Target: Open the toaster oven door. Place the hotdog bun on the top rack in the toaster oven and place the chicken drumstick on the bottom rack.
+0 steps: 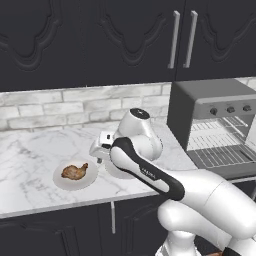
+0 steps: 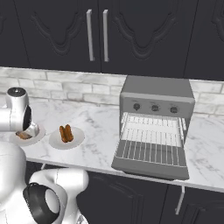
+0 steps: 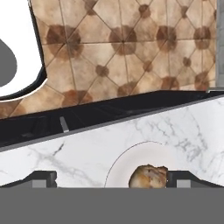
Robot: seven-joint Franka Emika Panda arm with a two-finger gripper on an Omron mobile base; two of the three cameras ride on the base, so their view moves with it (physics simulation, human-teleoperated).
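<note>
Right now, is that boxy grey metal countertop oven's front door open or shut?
Open. The grey oven door hangs folded down flat, exposing two silver wire racks inside the boxy grey oven.

Two plates (image 2: 65,141) — marble counter (image 1: 30,155)

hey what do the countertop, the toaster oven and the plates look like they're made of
Countertop: white marble look with grey veins, maybe stone. Toaster oven: matte grey metal by its look, with silver wire racks inside. Plates: plain white and smooth, possibly ceramic.
</note>
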